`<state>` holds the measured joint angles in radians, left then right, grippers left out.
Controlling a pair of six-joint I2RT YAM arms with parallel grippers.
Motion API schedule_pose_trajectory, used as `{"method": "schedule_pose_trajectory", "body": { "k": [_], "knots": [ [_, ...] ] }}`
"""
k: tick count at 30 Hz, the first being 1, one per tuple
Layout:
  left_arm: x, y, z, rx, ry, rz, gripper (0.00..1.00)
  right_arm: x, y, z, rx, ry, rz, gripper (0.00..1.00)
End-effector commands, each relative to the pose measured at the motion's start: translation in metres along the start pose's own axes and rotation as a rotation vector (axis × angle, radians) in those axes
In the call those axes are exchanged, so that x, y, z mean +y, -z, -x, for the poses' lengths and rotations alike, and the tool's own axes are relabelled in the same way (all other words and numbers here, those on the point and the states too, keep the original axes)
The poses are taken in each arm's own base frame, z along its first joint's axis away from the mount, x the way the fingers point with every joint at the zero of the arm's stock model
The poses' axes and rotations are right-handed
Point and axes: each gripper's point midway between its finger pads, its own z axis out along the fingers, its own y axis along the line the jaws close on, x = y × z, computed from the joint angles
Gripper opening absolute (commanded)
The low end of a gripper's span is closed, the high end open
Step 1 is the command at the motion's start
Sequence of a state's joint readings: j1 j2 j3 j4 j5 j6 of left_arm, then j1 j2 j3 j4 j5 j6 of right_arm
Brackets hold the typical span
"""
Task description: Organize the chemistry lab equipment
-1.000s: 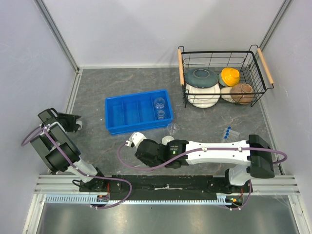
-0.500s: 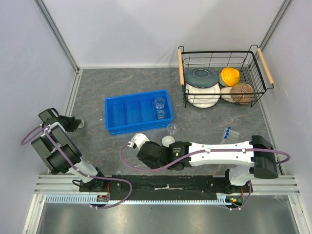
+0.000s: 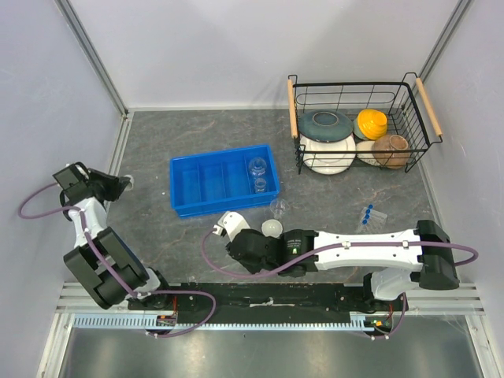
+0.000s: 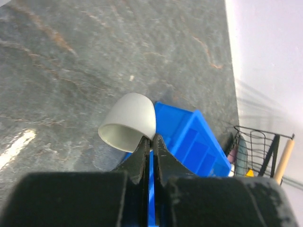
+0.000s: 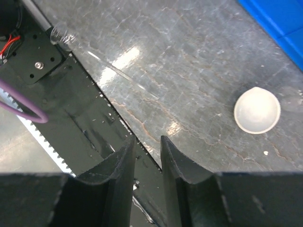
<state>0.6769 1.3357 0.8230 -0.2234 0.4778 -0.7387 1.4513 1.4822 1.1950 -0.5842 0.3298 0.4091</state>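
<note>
My left gripper (image 3: 116, 186) (image 4: 150, 140) is shut on the rim of the tiny white cup (image 4: 129, 119), which hangs tilted above the table at the far left. My right gripper (image 3: 234, 253) (image 5: 147, 140) is partly open with nothing between its fingers, above the table's near edge. The white round dish (image 3: 272, 227) (image 5: 257, 110) lies just right of it. Two clear beakers (image 3: 256, 167) stand in the blue tray (image 3: 213, 183). Another beaker (image 3: 277, 208) stands on the table. Blue-capped tubes (image 3: 368, 213) lie at the right. A clear glass tube (image 5: 102, 59) lies near the black rail.
A black wire basket (image 3: 358, 134) with ceramic bowls and plates stands at the back right. The blue tray (image 4: 189, 137) lies beyond the held cup. The black rail (image 5: 71, 109) runs along the near edge under my right gripper. Walls close in the left, back and right.
My left gripper has shut on the tiny white cup and lifted it, moving farther back. My right arm has shifted slightly right and nearer, its jaws narrowing a little.
</note>
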Motion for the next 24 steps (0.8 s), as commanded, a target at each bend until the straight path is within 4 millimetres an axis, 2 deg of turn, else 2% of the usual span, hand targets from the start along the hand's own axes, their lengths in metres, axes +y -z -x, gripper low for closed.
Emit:
{"method": "schedule_pose_trajectory", "body": {
  "k": [1, 3, 4, 5, 7, 9, 10, 11, 13, 14, 15, 16, 17, 18, 19, 21, 22, 24],
  "knots": [
    [-0.052, 0.029, -0.004, 0.053, -0.152, -0.142, 0.02, -0.021, 0.016, 0.020, -0.104, -0.052, -0.103, 0.34],
    [-0.071, 0.037, -0.009, 0.073, -0.211, -0.187, 0.02, -0.036, 0.022, 0.025, -0.128, -0.072, -0.177, 0.33],
    [-0.082, 0.038, -0.021, 0.104, -0.248, -0.206, 0.02, -0.043, 0.024, 0.027, -0.136, -0.084, -0.203, 0.33],
    [-0.093, 0.043, -0.025, 0.118, -0.271, -0.216, 0.02, -0.049, 0.027, 0.030, -0.146, -0.093, -0.228, 0.33],
    [-0.113, 0.051, -0.042, 0.150, -0.345, -0.247, 0.02, -0.075, 0.035, 0.035, -0.164, -0.140, -0.295, 0.33],
    [-0.130, 0.062, -0.049, 0.151, -0.415, -0.253, 0.02, -0.095, 0.045, 0.040, -0.188, -0.190, -0.323, 0.35],
    [-0.140, 0.066, -0.061, 0.176, -0.450, -0.265, 0.02, -0.115, 0.047, 0.042, -0.193, -0.235, -0.356, 0.36],
    [-0.154, 0.074, -0.063, 0.169, -0.480, -0.288, 0.02, -0.126, 0.055, 0.046, -0.216, -0.267, -0.362, 0.43],
    [-0.168, 0.084, -0.079, 0.193, -0.535, -0.303, 0.02, -0.153, 0.062, 0.051, -0.238, -0.328, -0.407, 0.44],
    [-0.179, 0.091, -0.081, 0.185, -0.555, -0.322, 0.02, -0.162, 0.069, 0.054, -0.258, -0.346, -0.422, 0.51],
    [-0.181, 0.093, -0.086, 0.195, -0.571, -0.317, 0.02, -0.170, 0.072, 0.054, -0.263, -0.360, -0.439, 0.57],
    [-0.189, 0.096, -0.102, 0.226, -0.606, -0.335, 0.02, -0.187, 0.078, 0.056, -0.274, -0.391, -0.474, 0.62],
    [-0.200, 0.102, -0.108, 0.227, -0.633, -0.353, 0.02, -0.194, 0.083, 0.057, -0.284, -0.415, -0.486, 0.70],
    [-0.201, 0.102, -0.112, 0.218, -0.662, -0.338, 0.02, -0.202, 0.085, 0.057, -0.288, -0.437, -0.494, 0.72],
    [-0.206, 0.105, -0.132, 0.260, -0.702, -0.348, 0.02, -0.217, 0.090, 0.056, -0.295, -0.476, -0.516, 0.73],
    [-0.212, 0.107, -0.145, 0.253, -0.766, -0.344, 0.02, -0.227, 0.093, 0.055, -0.297, -0.507, -0.510, 0.75],
    [-0.213, 0.109, -0.163, 0.286, -0.806, -0.345, 0.02, -0.237, 0.095, 0.053, -0.294, -0.526, -0.527, 0.75],
    [-0.214, 0.102, -0.172, 0.286, -0.864, -0.315, 0.02, -0.241, 0.095, 0.051, -0.286, -0.532, -0.525, 0.75]
  ]
}}
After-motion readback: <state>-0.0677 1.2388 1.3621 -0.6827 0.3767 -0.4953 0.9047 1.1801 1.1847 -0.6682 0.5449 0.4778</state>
